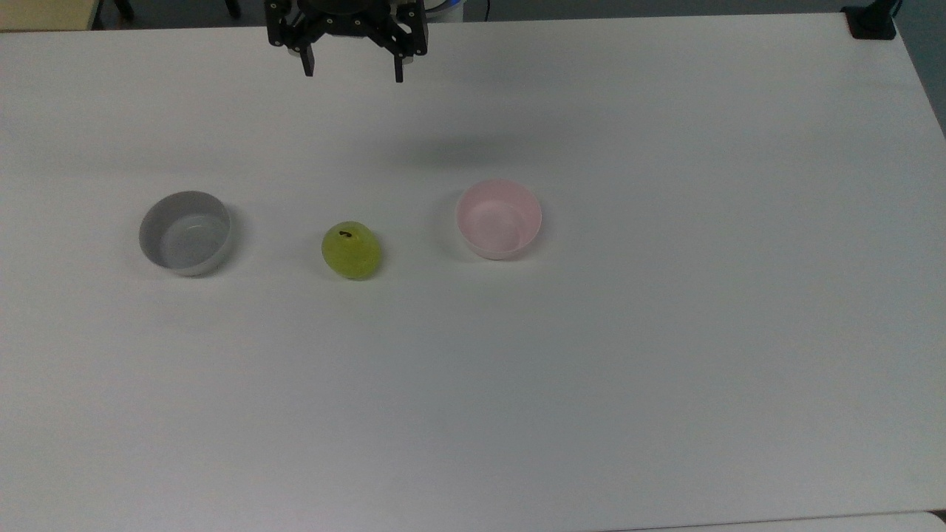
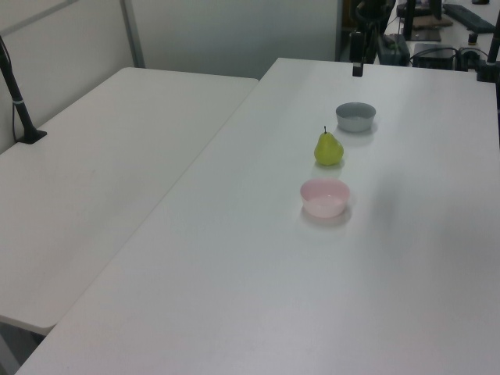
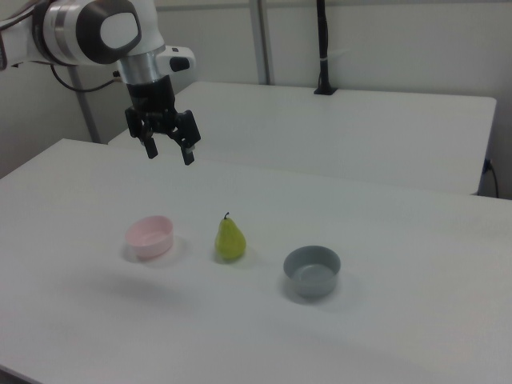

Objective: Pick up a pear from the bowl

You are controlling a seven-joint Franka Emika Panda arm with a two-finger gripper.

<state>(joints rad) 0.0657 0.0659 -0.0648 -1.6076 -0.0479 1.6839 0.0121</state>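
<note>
Although the job was to lift the pear out of the bowl, I found the roundish yellow-green pear (image 1: 352,250) standing upright on the white tabletop (image 1: 591,369), not in any bowl. It sat between the small round pale pink bowl (image 1: 499,219) and the similar small grey bowl (image 1: 185,233), apart from both, and both bowls looked empty. My arm's black two-finger gripper (image 1: 352,72) hung high above the far edge of the tabletop, well away from the fruit, its jaws spread wide with nothing between them. In the right view the gripper (image 3: 169,151) floated above and behind the pink bowl (image 3: 150,236). As I judged it, nothing of the pick was done: the approach, the descent, the closing and the lift were all left.

The pear (image 3: 230,238) looked smooth and glossy, broad at the base and narrowing to a small dark stem on top. I judged its rounded sides might slip if pinched off-centre.
</note>
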